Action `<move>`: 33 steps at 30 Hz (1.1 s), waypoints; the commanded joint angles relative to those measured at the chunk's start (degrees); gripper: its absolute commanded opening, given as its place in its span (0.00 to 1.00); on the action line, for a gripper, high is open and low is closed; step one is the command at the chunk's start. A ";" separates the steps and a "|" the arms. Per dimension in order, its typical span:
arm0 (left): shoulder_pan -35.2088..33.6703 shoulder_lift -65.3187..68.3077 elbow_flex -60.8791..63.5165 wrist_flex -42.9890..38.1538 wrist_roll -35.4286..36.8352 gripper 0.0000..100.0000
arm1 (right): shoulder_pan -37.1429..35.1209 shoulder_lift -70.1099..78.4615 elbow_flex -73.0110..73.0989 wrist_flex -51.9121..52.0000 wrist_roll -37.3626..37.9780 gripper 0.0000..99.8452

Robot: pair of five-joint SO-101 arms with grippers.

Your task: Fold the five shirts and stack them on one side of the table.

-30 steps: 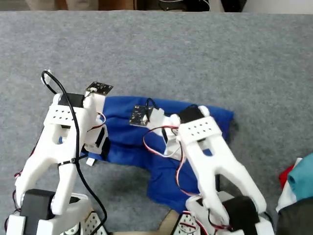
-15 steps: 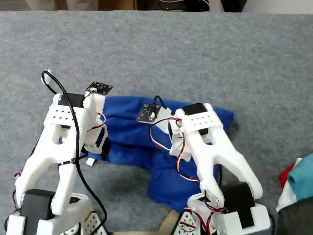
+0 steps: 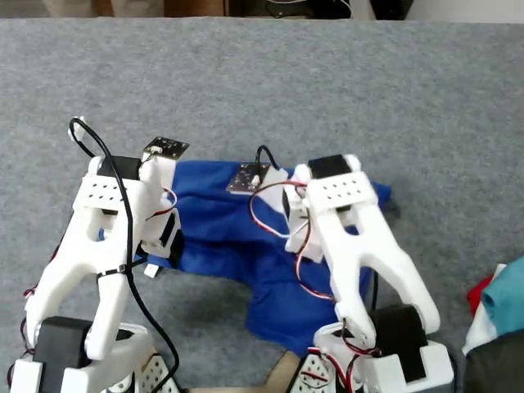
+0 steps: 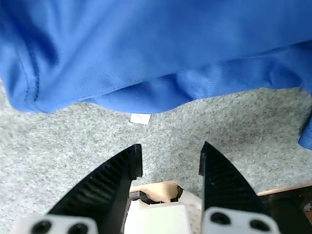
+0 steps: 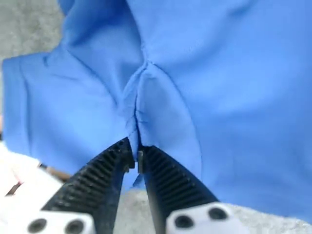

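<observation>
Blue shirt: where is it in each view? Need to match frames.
High view: blue shirt lies mid-table under both arms.
Left wrist view: the shirt lies just past the open left hand.
Right wrist view: a fold of it is pinched in the right hand.
Shared landmark: the grey table cover.

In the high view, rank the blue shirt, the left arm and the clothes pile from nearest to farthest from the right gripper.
1. The blue shirt: pinched in the right gripper.
2. The left arm: over the shirt's other end.
3. The clothes pile: at the table's right edge.
</observation>
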 commanded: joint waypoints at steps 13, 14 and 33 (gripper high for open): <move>0.53 -1.98 0.00 0.18 0.18 0.20 | -16.22 -18.33 9.63 8.97 2.29 0.01; 0.53 -1.98 -0.09 0.18 0.18 0.20 | -16.04 -18.51 9.54 9.05 2.46 0.01; 0.44 -1.71 -0.44 0.18 0.35 0.20 | -25.80 -17.54 11.03 12.75 14.24 0.01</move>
